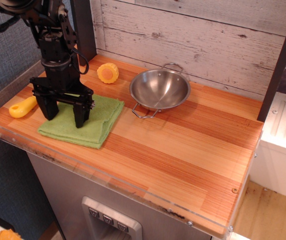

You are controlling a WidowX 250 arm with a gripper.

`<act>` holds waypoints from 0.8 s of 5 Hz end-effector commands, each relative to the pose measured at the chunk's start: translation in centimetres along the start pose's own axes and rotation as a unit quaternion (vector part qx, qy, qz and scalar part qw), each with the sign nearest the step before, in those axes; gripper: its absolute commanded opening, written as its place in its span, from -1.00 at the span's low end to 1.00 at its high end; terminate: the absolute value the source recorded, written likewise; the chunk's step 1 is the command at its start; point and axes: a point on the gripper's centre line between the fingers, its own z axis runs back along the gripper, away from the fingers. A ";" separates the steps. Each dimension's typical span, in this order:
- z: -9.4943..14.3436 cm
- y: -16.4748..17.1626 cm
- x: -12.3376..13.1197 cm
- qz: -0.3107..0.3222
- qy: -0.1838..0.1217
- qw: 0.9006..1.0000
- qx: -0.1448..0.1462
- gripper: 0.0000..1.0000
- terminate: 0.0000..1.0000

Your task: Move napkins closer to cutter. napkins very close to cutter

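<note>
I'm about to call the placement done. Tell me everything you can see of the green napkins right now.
The napkins are a light-green folded cloth with a woven, towel-like texture, lying flat on the wooden counter near its front left edge. The gripper stands on it with both open fingers planted on the cloth's left part. The cutter lies just to its left; only its yellow handle shows, the blade hidden behind the gripper, so contact cannot be judged. The steel bowl sits apart to the right.
</note>
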 end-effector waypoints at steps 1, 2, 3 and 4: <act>3.6 -1.2 -0.6 -0.065 -0.036 0.997 0.008 1.00 -1.00; 7.5 -1.3 -0.8 -0.092 -0.075 0.993 0.018 1.00 -1.00; 9.5 -0.8 -0.7 -0.094 -0.092 0.991 0.020 1.00 -1.00; 10.0 -0.6 -0.9 -0.102 -0.091 0.990 0.014 1.00 -1.00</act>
